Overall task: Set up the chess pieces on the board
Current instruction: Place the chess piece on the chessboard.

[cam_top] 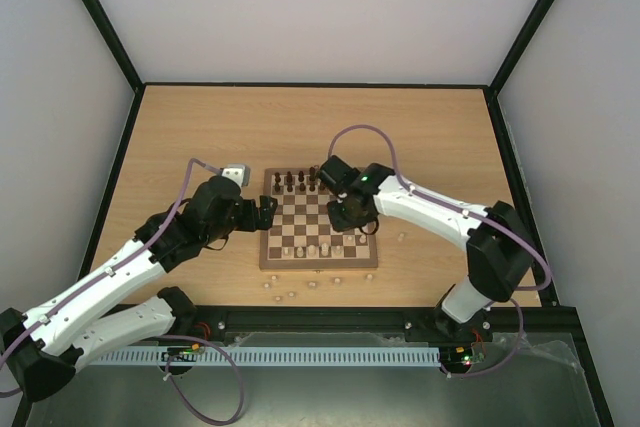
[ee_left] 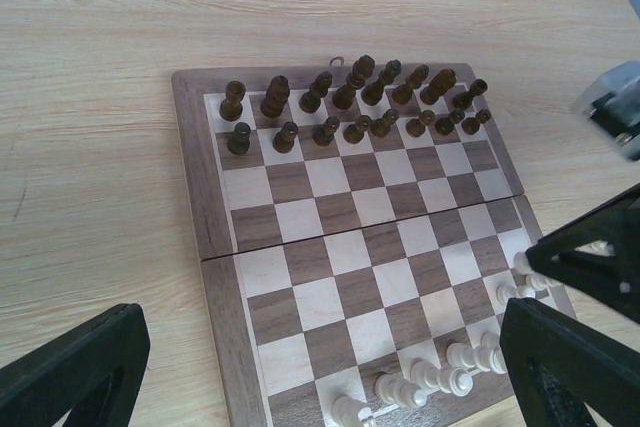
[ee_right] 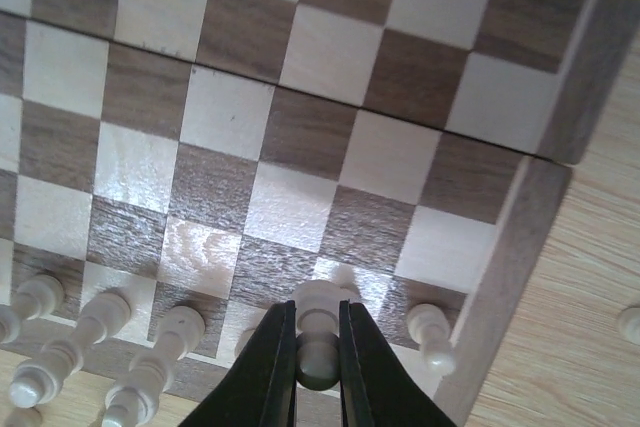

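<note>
- Left arm [cam_top: 130, 269] reaches forward; the left gripper [cam_top: 264, 213] has its jaws spread wide, nothing between them.
- Right arm [cam_top: 432, 209] bends inward; the right gripper [ee_right: 317, 325] points down, pinching a pale chess piece [ee_right: 318, 299].

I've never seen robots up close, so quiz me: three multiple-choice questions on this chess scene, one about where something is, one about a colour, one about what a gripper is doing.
1. Where do the dark pieces stand?
A. On the two far rows of the board
B. Off it, to one side
C. On its middle rows

2. What colour is the piece in the right gripper?
A. Dark brown
B. Pale beige
C. Red

3. How is the left gripper?
A. Shut on a piece
B. Shut, empty
C. Open, empty

Answers:
1 A: the left wrist view shows them lined up at one end.
2 B: the right wrist view shows black jaws pinching a pale piece.
3 C: its jaws stand wide apart, holding nothing.
</note>
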{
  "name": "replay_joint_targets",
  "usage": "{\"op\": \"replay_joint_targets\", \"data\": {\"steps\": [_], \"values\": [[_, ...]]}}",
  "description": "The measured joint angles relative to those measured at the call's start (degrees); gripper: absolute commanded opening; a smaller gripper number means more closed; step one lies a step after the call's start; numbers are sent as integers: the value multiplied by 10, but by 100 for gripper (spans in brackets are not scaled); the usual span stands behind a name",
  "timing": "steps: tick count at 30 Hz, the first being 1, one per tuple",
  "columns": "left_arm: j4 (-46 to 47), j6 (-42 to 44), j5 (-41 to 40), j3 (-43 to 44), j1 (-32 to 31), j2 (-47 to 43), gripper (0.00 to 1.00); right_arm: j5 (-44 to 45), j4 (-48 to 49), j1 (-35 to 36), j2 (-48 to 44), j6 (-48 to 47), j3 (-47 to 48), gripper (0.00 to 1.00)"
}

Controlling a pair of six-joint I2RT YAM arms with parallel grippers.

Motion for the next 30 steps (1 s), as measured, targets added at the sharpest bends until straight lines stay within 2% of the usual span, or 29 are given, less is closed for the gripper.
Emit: {"op": "replay_joint_targets", "data": {"steps": [15, 30], "values": [[-2, 0, -1, 1, 0, -3, 99, 9, 0, 55, 71, 14, 19, 9], [-2, 0, -1, 1, 0, -6, 99, 15, 0, 63, 91, 20, 19, 12]]}}
